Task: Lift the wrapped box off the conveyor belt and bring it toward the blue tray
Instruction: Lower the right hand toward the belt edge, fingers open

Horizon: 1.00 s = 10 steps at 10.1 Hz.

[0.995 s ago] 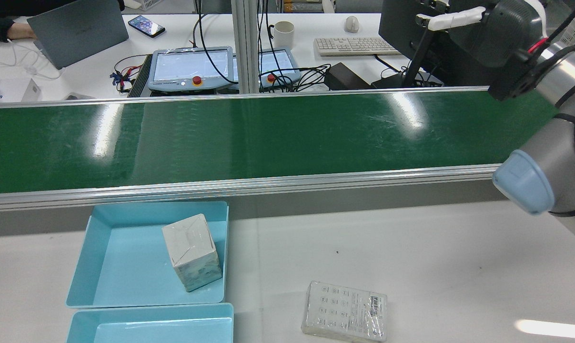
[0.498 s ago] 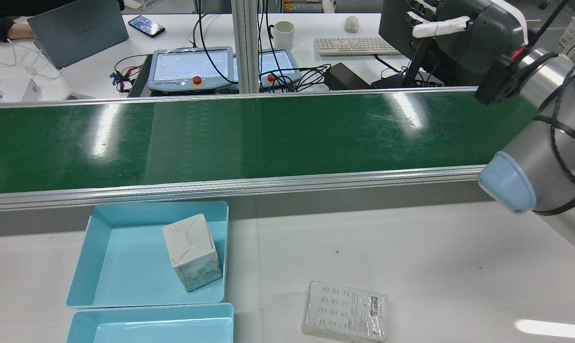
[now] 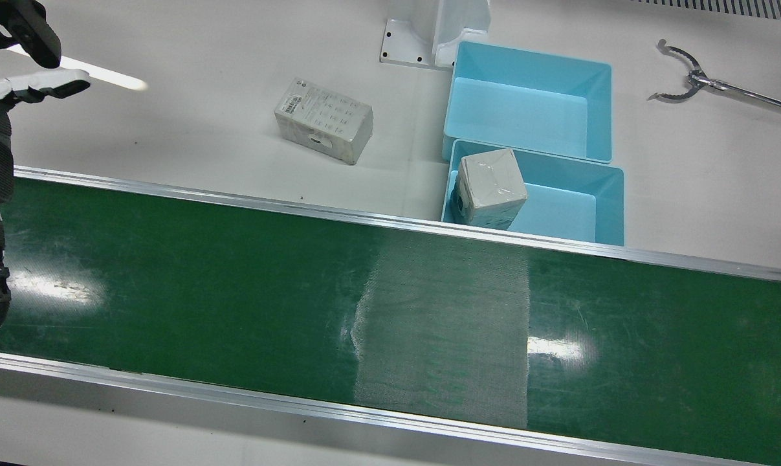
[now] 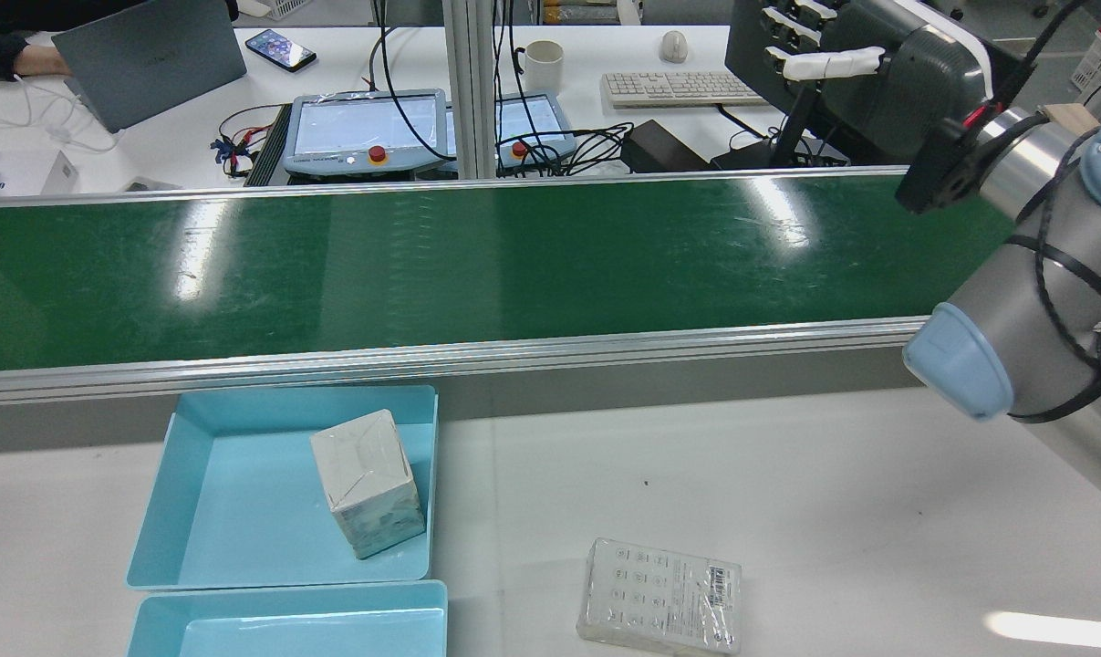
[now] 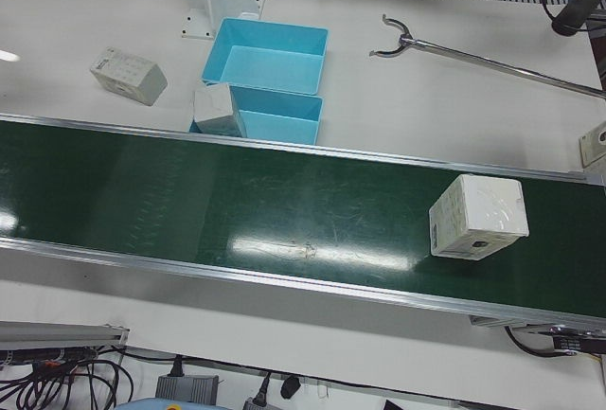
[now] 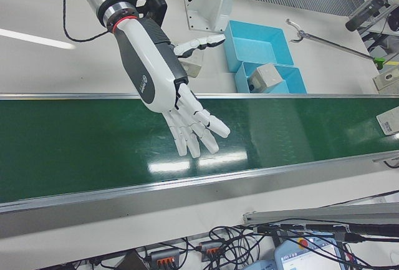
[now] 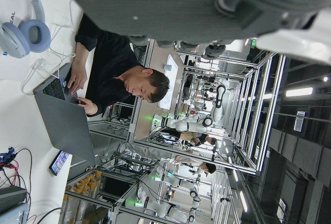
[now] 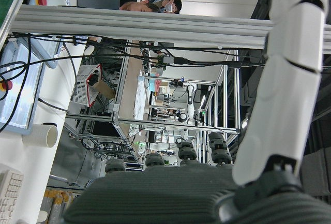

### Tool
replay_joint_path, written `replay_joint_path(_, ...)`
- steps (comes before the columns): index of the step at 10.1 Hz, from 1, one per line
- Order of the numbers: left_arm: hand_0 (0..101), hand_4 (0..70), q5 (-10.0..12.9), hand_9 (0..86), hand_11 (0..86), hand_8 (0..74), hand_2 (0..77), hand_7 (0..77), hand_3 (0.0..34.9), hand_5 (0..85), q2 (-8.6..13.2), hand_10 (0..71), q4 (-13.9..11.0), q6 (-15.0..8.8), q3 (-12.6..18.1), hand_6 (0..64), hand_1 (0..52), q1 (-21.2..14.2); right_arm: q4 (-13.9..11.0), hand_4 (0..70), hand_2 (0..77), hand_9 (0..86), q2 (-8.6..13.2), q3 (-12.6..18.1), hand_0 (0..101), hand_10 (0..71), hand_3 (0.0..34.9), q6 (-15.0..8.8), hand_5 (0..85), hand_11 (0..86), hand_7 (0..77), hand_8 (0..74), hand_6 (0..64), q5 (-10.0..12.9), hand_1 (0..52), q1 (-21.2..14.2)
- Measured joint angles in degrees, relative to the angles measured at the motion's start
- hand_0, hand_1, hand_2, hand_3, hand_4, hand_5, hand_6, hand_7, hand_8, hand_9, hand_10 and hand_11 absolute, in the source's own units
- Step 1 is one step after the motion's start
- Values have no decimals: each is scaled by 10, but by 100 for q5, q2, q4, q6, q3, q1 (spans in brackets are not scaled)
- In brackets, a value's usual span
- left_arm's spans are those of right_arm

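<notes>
- Wrapped box sits on the green belt, far from the blue tray
- R hand hangs over belt, fingers spread, holds nothing
- L hand: can't tell fingers

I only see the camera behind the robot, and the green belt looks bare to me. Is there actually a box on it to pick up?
Observer: Yes. The left-front view shows a white wrapped box lying on the conveyor belt, past your picture's left edge.
Operator: And the hand at my top right, is it holding anything?
Observer: No. In the right-front view the right hand hangs above the belt, fingers spread, empty.
Operator: Anything else on the table that I'm missing?
Observer: A metal grabber tool lies on the white table, on the robot's left of the blue trays.
</notes>
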Motion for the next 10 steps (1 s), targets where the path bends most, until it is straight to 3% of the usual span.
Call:
replay_joint_path(4, 0, 0, 0, 0, 0, 0, 5, 0, 0, 11, 0, 0, 0, 0, 0, 0, 0, 0, -32, 0, 104, 11, -35, 13, 448, 0, 147, 90, 120, 11, 11, 0, 0, 3, 104, -35)
replay_joint_path(10, 0, 0, 0, 0, 0, 0, 5, 0, 0, 11, 0, 0, 0, 0, 0, 0, 0, 0, -69, 0, 104, 11, -310, 161, 458, 0, 166, 294, 136, 11, 27, 16, 0, -14, 125, 110)
